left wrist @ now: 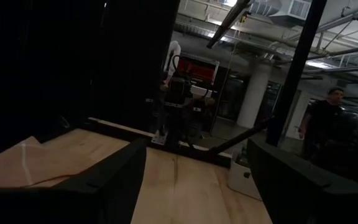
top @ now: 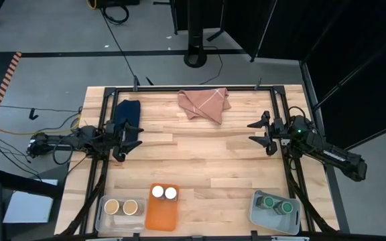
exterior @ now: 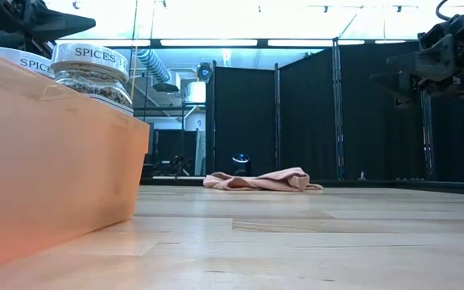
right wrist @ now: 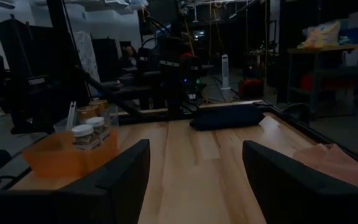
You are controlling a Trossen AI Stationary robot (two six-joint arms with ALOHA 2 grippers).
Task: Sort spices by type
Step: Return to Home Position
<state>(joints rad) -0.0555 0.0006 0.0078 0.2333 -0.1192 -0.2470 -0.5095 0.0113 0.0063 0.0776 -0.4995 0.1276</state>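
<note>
We find the sorting complete: white-lidded round spice jars (top: 157,193) in the orange plastic bin (top: 161,215), tan-lidded jars (top: 112,207) in the clear bin (top: 112,223) just left of it, green-lidded jars (top: 269,201) in the grey bin (top: 260,218) well to its right. The left gripper (top: 134,136) and right gripper (top: 254,132) hang beyond the orange bin, fingers spread wide, empty. We judge one hazard: the left arm snagging the dark blue cloth (top: 127,110) beside it.

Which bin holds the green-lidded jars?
The gray bin, set apart on the right. The orange bin holds white-lidded jars; the clear bin holds tan-lidded jars.
</note>
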